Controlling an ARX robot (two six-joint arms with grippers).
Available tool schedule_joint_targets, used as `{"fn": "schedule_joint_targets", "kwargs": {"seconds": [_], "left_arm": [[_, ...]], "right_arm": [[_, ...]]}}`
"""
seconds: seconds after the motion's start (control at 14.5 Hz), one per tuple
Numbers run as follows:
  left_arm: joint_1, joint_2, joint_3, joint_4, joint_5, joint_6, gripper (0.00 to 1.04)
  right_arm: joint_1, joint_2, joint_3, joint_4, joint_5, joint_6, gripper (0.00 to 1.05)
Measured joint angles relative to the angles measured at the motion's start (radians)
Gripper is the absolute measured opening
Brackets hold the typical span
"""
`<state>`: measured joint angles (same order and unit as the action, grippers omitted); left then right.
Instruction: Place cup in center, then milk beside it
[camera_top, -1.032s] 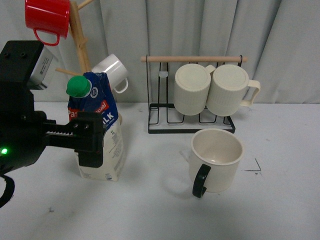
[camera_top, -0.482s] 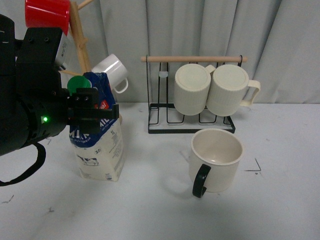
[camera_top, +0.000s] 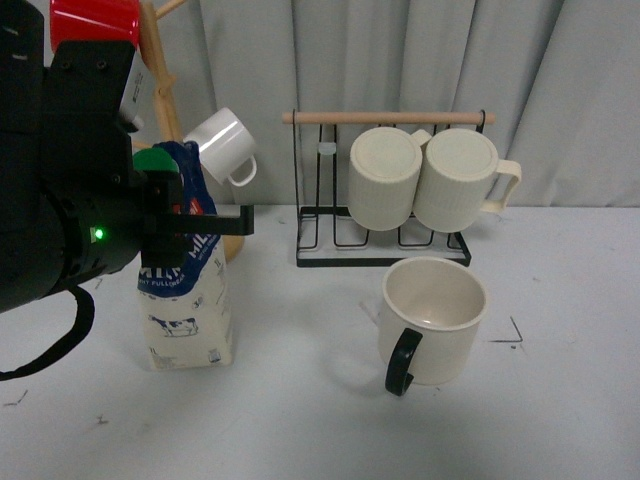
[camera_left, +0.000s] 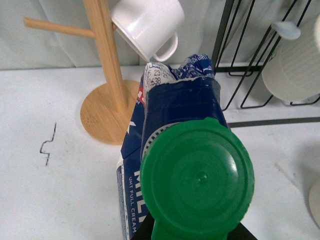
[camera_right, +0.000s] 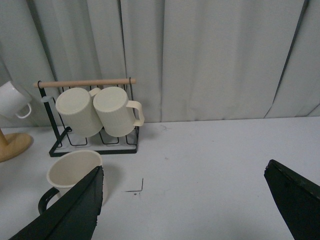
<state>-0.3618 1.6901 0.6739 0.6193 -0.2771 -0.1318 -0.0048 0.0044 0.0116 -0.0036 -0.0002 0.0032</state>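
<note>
The milk (camera_top: 186, 305), a blue-topped carton with a cow picture and a green cap (camera_left: 197, 177), stands at the left of the table. My left gripper (camera_top: 195, 215) is shut on its upper part, and the black arm hides most of the label. The cup (camera_top: 432, 318), cream with a dark loop handle (camera_top: 403, 362), stands upright right of centre, apart from the carton. In the right wrist view the cup (camera_right: 75, 172) shows beside one finger. My right gripper (camera_right: 182, 210) is open over bare table, holding nothing.
A black wire rack (camera_top: 385, 250) with a wooden bar holds two ribbed cream mugs (camera_top: 385, 178) behind the cup. A wooden mug tree (camera_top: 160, 70) behind the carton carries a white mug (camera_top: 225, 145) and a red mug (camera_top: 95, 25). A grey curtain closes the back.
My left arm has risen and swung in over the carton's top, with its fingers now across the upper part. The carton has turned and shifted slightly left. The cup has not moved.
</note>
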Motion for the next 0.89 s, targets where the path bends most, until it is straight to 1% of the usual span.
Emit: {"fn": "schedule_joint_targets", "kwargs": {"seconds": [0.14, 0.55, 0.62, 0.89], "left_arm": [[-0.037, -0.030, 0.003, -0.008, -0.042, -0.005, 0.05], [-0.150, 0.004, 0.062, -0.052, -0.095, -0.105, 0.05], [-0.197, 0.064, 0.075, -0.034, -0.112, -0.122, 0.04], [-0.223, 0.112, 0.103, -0.020, -0.095, -0.142, 0.04]], "right_arm": [[0.000, 0.000, 0.000, 0.000, 0.000, 0.000, 0.98], [0.000, 0.000, 0.000, 0.000, 0.000, 0.000, 0.98], [0.000, 0.000, 0.000, 0.000, 0.000, 0.000, 0.98], [0.000, 0.000, 0.000, 0.000, 0.000, 0.000, 0.98]]}}
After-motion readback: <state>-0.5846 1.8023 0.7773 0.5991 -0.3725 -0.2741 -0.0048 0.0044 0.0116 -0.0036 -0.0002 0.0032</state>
